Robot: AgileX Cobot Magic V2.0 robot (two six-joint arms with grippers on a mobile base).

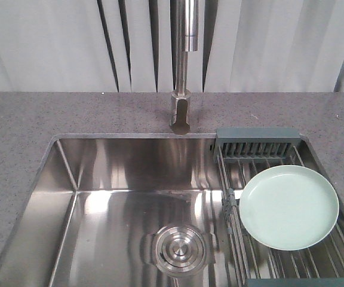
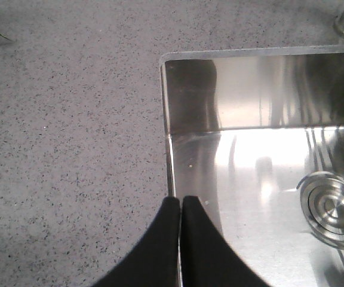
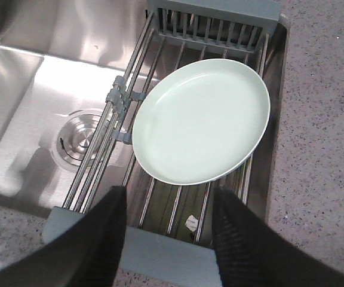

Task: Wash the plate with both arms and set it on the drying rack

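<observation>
The right gripper (image 3: pixel 167 230) hangs open above the drying rack (image 3: pixel 178 209), near the plate (image 3: pixel 202 128) lying flat on its rods. The left gripper (image 2: pixel 180 239) is closed and empty over the sink's (image 2: pixel 249 89) edge. A shallow pinch on the smooth rim could let the plate slip into the basin.

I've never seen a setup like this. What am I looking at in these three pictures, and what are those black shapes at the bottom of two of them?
A two-armed robot stands at a kitchen sink. One camera faces the sink from the front; the other two sit on the robot's wrists, looking down past each end effector. The black shapes are their fingers. The left end effector is closed and empty, at the sink's corner by the speckled counter. The right end effector is open, holding nothing, above the near end of the drying rack. A pale green plate rests on the rack's metal rods. A tap stands behind the sink, with the drain below.
</observation>
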